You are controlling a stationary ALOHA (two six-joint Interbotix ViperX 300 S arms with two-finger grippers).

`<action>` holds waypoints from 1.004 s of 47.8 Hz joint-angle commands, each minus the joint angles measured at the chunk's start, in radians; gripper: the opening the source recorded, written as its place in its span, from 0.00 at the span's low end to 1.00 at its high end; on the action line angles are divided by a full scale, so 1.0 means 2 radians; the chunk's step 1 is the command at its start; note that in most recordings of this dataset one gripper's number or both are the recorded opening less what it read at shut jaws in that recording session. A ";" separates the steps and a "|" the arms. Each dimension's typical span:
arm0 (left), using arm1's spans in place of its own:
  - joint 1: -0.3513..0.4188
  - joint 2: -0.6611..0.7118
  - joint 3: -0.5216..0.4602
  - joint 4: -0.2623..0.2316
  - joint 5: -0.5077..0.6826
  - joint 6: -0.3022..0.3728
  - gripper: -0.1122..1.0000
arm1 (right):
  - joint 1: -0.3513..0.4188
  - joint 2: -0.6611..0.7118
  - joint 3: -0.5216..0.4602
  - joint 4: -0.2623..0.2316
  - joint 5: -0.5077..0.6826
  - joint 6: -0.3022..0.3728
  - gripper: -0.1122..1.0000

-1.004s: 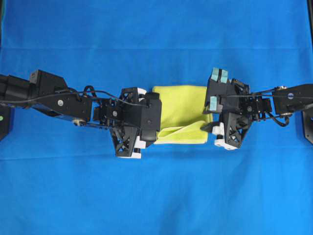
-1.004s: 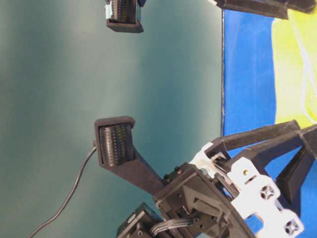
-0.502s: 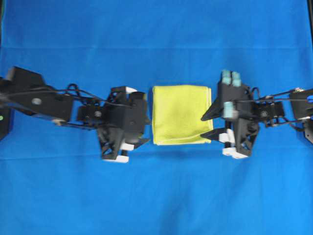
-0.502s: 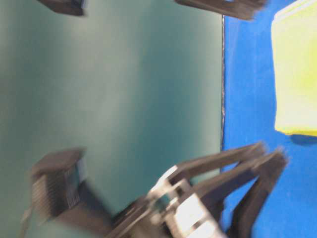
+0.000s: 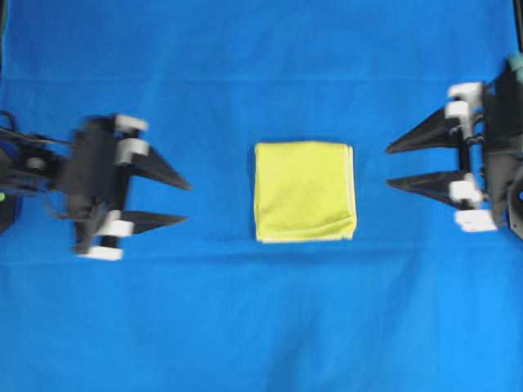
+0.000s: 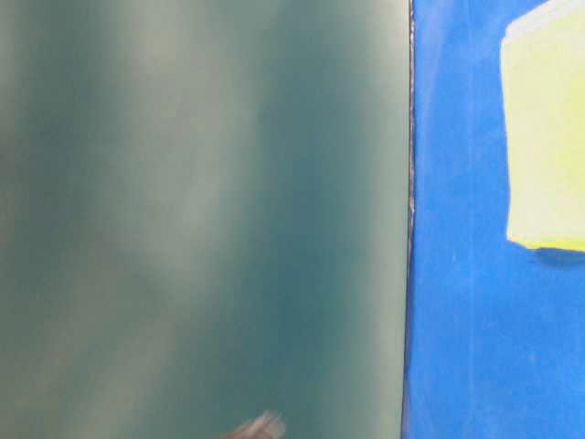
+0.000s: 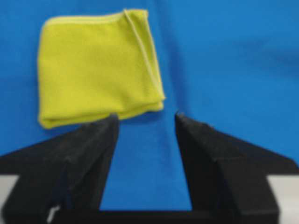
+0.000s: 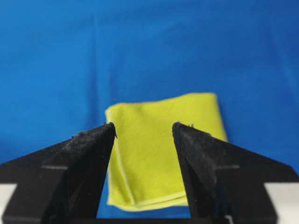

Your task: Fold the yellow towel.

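Yellow towel [image 5: 304, 192] lies folded, near-square, mid blue cloth [image 5: 261, 327]; left gripper [image 5: 178, 201] at its 9 o'clock, right gripper [image 5: 394, 167] at 3 o'clock, slightly nearer, both spread and empty, well apart.

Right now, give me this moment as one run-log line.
yellow towel: folded, flat on blue cloth | left gripper: open, clear | right gripper: open, clear | contact: none

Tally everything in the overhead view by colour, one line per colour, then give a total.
Yellow: 1, the yellow towel, folded.
Blue: 1, the blue cloth under everything.
Black and white: 2, the left gripper and the right gripper, both with jaws open and clear of the towel.
Total: 4
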 commanded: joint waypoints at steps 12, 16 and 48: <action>0.026 -0.165 0.084 0.001 -0.002 0.001 0.54 | -0.036 -0.113 0.054 -0.020 0.011 -0.001 0.62; 0.041 -0.197 0.112 0.001 -0.006 0.000 0.54 | -0.052 -0.140 0.079 -0.019 0.010 0.001 0.62; 0.083 -0.311 0.226 0.000 -0.025 -0.016 0.53 | -0.088 -0.149 0.146 -0.008 -0.031 0.007 0.62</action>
